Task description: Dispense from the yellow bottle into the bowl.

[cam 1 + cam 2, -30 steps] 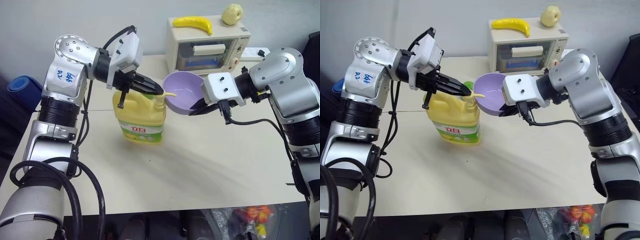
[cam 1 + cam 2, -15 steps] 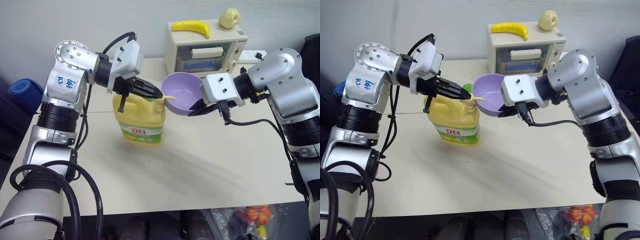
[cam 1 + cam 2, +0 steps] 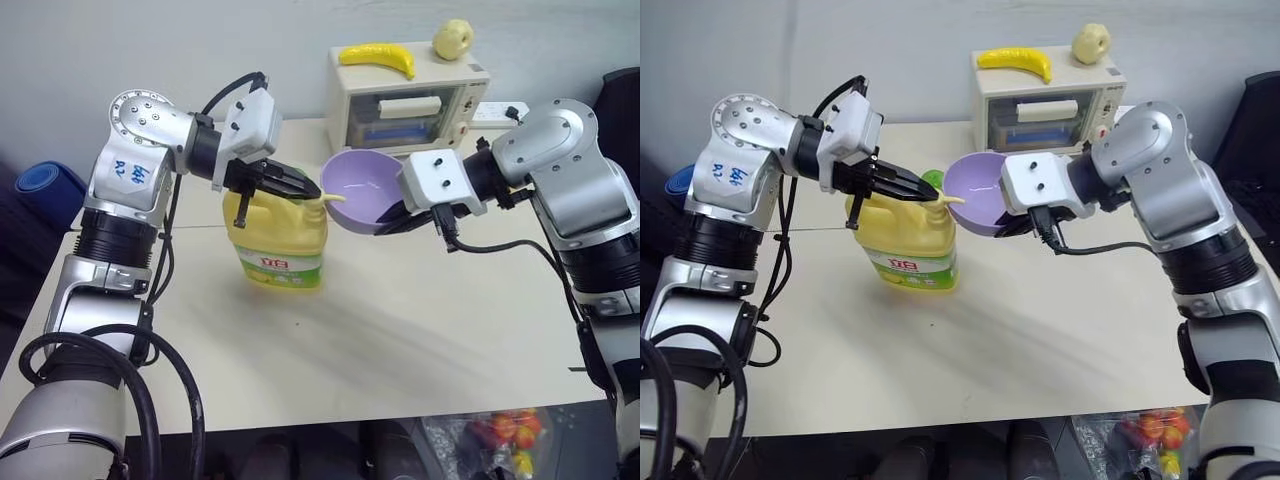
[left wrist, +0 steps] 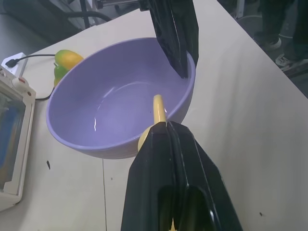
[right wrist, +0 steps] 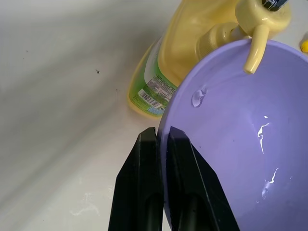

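— Around the work? 
— Toaster oven (image 3: 408,98) at the bench's (image 3: 400,330) back, banana (image 3: 378,57) and apple (image 3: 453,39) on top.
— Yellow bottle (image 3: 278,235)? 
— Upright on the bench, nozzle over the bowl's (image 3: 362,190) rim — left pincer (image 3: 312,187) closed, pressing on the pump.
— Bowl? 
— Tilted, off the bench, rim pinched by the closed right pincer (image 5: 161,137).

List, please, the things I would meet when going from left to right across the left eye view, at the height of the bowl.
Left hand shut over the pump → yellow bottle → purple bowl → right hand shut on the bowl's rim.
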`<state>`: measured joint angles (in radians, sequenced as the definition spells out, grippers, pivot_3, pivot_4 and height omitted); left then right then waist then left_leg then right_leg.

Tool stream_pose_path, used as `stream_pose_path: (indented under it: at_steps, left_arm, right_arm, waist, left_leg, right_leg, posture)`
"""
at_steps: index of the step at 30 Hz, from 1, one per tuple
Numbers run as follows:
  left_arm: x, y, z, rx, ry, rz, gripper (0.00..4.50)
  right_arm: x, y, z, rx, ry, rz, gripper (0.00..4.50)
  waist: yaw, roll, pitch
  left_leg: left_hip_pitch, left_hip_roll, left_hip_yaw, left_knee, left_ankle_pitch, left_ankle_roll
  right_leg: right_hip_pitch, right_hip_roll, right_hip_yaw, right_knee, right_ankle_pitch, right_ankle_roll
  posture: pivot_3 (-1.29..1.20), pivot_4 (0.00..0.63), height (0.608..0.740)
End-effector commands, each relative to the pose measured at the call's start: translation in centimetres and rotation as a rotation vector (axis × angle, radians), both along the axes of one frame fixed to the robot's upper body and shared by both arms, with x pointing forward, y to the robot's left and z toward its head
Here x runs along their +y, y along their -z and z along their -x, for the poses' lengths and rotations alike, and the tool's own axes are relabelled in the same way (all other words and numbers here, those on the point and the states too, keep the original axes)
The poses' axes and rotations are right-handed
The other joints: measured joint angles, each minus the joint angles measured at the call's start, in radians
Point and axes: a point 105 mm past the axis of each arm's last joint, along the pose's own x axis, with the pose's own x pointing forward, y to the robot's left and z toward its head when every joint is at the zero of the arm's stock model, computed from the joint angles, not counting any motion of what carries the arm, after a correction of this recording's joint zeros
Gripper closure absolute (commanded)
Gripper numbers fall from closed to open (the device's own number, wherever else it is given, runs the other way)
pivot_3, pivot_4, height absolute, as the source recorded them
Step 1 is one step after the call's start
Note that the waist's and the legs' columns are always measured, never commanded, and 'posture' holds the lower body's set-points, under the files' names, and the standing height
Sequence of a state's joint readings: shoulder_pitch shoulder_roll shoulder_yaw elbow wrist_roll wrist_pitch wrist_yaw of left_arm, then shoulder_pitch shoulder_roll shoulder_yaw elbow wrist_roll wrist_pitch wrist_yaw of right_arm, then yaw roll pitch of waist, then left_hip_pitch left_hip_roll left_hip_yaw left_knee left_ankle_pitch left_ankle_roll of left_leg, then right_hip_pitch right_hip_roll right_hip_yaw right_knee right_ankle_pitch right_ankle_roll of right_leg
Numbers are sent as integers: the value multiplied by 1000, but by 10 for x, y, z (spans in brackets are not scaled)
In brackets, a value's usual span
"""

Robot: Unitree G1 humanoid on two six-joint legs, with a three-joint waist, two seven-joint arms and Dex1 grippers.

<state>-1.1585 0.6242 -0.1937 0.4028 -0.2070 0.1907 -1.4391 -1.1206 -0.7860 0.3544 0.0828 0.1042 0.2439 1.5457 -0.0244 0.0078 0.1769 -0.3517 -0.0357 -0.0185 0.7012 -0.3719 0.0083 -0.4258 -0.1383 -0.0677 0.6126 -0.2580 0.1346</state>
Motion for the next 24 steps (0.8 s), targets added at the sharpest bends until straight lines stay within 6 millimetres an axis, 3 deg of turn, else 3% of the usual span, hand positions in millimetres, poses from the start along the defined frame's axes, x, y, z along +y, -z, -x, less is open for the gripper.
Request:
stream_pose_path:
  at_steps: [1, 5, 10, 13, 16, 19, 24]
  left_arm:
    - [16, 76, -10, 203, -103, -218, 4477]
    - [5, 46, -16, 166, -104, -122, 4477]
    - [-4, -22, -10, 121, -84, 66, 4477]
    - [-1, -60, 10, 161, -35, 167, 3931]
    - [14, -82, 46, 182, 50, 185, 2992]
    - [30, -88, 74, 177, 57, 169, 2126]
    - [65, -80, 114, 205, -23, 106, 593]
  right_arm:
    - [6, -10, 14, -22, -83, 9, 4500]
    - [5, -9, 13, -24, -78, 7, 4500]
    - [2, -8, 12, -20, -63, -1, 4500]
    - [-3, -5, 13, -12, -41, -10, 4500]
    - [-13, 1, 14, 3, -4, -19, 4500]
    - [-23, 11, 15, 22, 37, -26, 4500]
    - [-40, 41, 17, 62, 127, -44, 4500]
  waist:
    - [0, 0, -1]
    - [0, 0, -2]
    - [0, -1, -1]
    - [-4, -4, 1]
    - [-13, -4, 2]
    - [-13, -4, 3]
    - [-3, -4, 4]
  left_leg:
    - [0, 0, 0, 0, 0, 0]
    - [0, 0, 0, 0, 0, 0]
    - [-2, 0, 0, 0, 0, 1]
    - [-5, 0, 0, 0, 0, 1]
    - [-17, 0, 0, 0, 0, 1]
    - [-19, 1, -1, -2, -1, 0]
    - [-18, 1, -1, 0, -1, 0]
  right_leg:
    - [0, 0, 0, 0, 0, 0]
    - [0, 0, 0, 0, 0, 0]
    - [-1, 0, 0, 0, 0, 0]
    - [-6, 0, 0, 0, 0, 0]
    - [-20, 0, 3, 1, 0, 0]
    - [-23, 0, 2, 0, 0, 0]
    - [-21, 0, 2, 0, 0, 0]
  posture:
    - [0, 150, 740]
    - [0, 150, 740]
    - [0, 150, 740]
    - [0, 150, 740]
    - [0, 150, 740]
    - [0, 150, 740]
    - [0, 150, 740]
